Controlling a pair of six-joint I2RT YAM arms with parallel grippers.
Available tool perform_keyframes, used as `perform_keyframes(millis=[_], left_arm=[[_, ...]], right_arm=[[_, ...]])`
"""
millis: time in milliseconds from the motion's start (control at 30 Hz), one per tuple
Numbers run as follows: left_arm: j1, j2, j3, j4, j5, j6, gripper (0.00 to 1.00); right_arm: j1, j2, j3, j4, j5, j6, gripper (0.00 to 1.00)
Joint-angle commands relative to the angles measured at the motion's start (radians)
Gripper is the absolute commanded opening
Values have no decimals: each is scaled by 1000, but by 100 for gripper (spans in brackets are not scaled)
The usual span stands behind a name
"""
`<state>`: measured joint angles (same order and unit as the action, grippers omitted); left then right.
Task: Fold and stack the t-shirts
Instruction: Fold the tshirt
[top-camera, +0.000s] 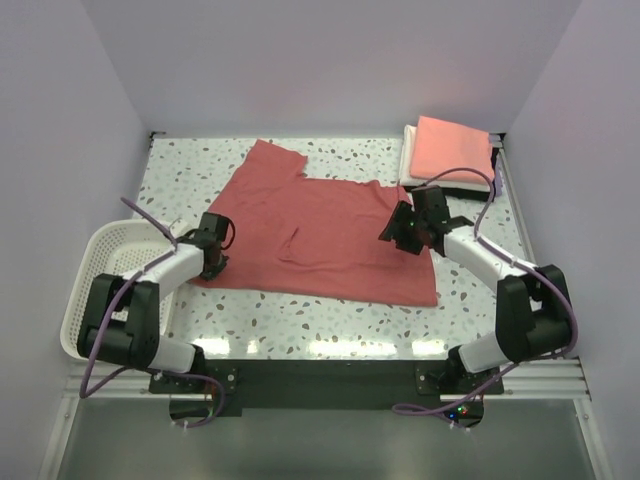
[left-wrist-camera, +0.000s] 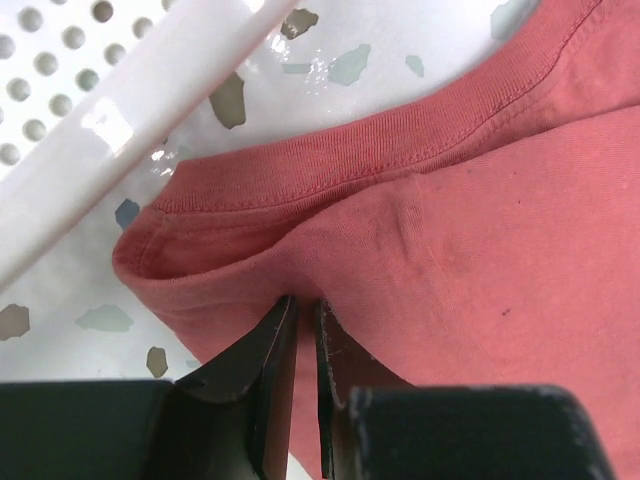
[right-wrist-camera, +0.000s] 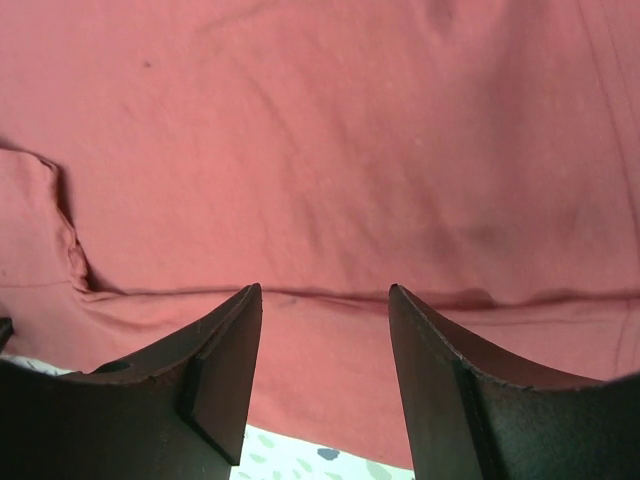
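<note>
A dusty brick-red t-shirt (top-camera: 320, 235) lies spread out on the speckled table. My left gripper (top-camera: 214, 266) sits at its near left corner, beside the basket. In the left wrist view its jaws (left-wrist-camera: 305, 305) are pressed together on a pinched fold of the red shirt (left-wrist-camera: 480, 230), just below the ribbed collar. My right gripper (top-camera: 392, 234) hovers over the shirt's right side. In the right wrist view it (right-wrist-camera: 325, 292) stands open above the red cloth (right-wrist-camera: 330, 150) near a hem, gripping nothing. Folded t-shirts are stacked at the back right, salmon-pink (top-camera: 452, 148) on top, with white and black edges beneath.
A white plastic mesh basket (top-camera: 85, 290) stands at the left table edge, its rim (left-wrist-camera: 130, 110) close to my left gripper. Walls enclose the table on the left, back and right. Bare speckled tabletop (top-camera: 330, 315) shows in front of the shirt.
</note>
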<state>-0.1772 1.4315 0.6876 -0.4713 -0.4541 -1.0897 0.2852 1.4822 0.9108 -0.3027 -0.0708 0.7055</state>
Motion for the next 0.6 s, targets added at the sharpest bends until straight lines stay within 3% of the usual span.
perform_keyframes(millis=[0,300,567], left_arm=[[-45,-25,-81,-89,-54,-97,18],[-65,-212,-218,-168,-49,-191,18],[-65,-338,-247,-239,-44,-207,20]], right_arm=[[-1,-60,-62,40,-20,28,57],[-3,-145,-209,45,21,28,58],[-4,-167,-337,91,63,91,58]])
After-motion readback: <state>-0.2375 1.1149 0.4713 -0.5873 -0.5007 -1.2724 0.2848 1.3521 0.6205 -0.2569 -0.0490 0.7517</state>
